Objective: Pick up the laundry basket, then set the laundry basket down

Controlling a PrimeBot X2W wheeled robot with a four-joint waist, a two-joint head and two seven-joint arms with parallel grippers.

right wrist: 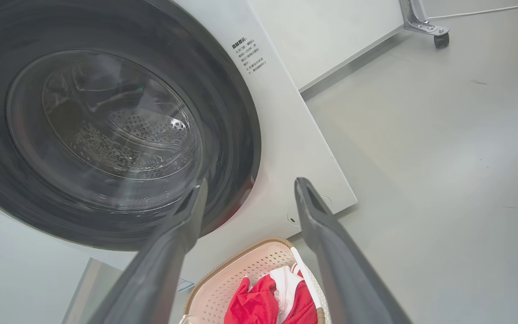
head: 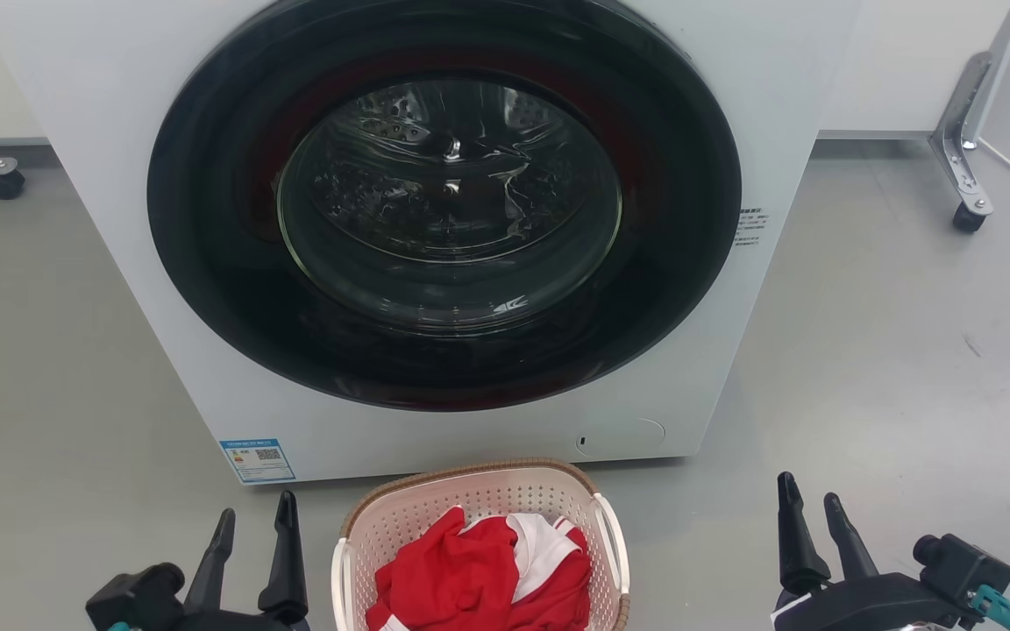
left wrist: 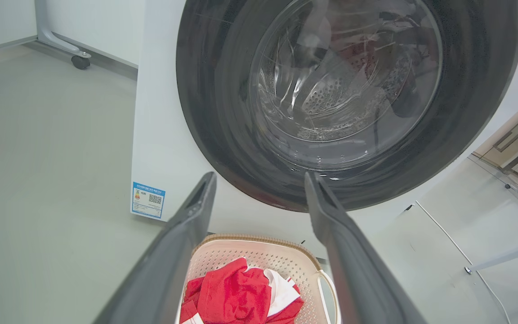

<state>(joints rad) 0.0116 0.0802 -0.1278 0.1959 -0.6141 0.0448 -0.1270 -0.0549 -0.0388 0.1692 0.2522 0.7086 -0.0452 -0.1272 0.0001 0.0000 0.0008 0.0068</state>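
White washing machine [head: 435, 438] just behind laundry basket [head: 487, 499] of red clothes [head: 452, 578], flanking jaws spread, empty

left hand [head: 256, 506] and right hand [head: 808, 488] low at either side, fingers parted and empty, tips upward

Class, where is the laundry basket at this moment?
In the head view the laundry basket sits on the floor at bottom centre, just in front of the washing machine, between the left gripper and the right gripper, touching neither.

Left gripper [left wrist: 260, 176], fingers [left wrist: 182, 243] apart, near laundry basket [left wrist: 259, 239] holding red cloth [left wrist: 234, 292]; washing machine [left wrist: 160, 135] behind.
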